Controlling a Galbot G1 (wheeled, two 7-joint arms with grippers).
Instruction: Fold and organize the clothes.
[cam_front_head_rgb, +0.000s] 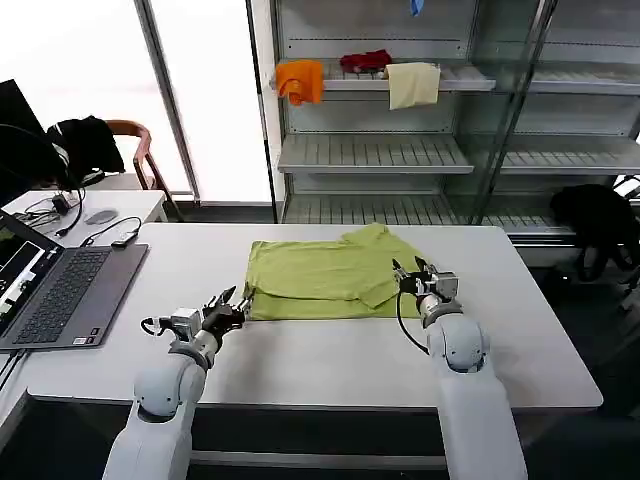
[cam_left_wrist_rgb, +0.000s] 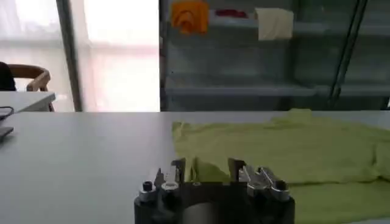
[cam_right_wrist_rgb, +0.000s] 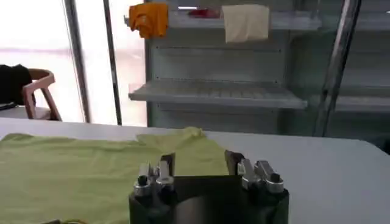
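Observation:
The clothes are one lime yellow-green T-shirt (cam_front_head_rgb: 325, 272), lying partly folded on the middle of the white table (cam_front_head_rgb: 300, 350), with a sleeve turned in on its right side. My left gripper (cam_front_head_rgb: 232, 301) sits low at the shirt's near left corner, fingers apart. In the left wrist view that gripper (cam_left_wrist_rgb: 207, 170) is open, with the shirt (cam_left_wrist_rgb: 274, 146) just beyond its tips. My right gripper (cam_front_head_rgb: 412, 270) hovers at the shirt's right edge by the sleeve. It is open in the right wrist view (cam_right_wrist_rgb: 201, 163), above the shirt (cam_right_wrist_rgb: 91, 173).
An open laptop (cam_front_head_rgb: 60, 290) lies at the table's left end, next to a side table with cables (cam_front_head_rgb: 90, 215). Behind the table, metal shelves (cam_front_head_rgb: 375, 155) hold orange (cam_front_head_rgb: 300, 80), red (cam_front_head_rgb: 365, 62) and cream (cam_front_head_rgb: 413, 85) cloths. Black garments hang on a chair (cam_front_head_rgb: 85, 140) and at the right (cam_front_head_rgb: 600, 215).

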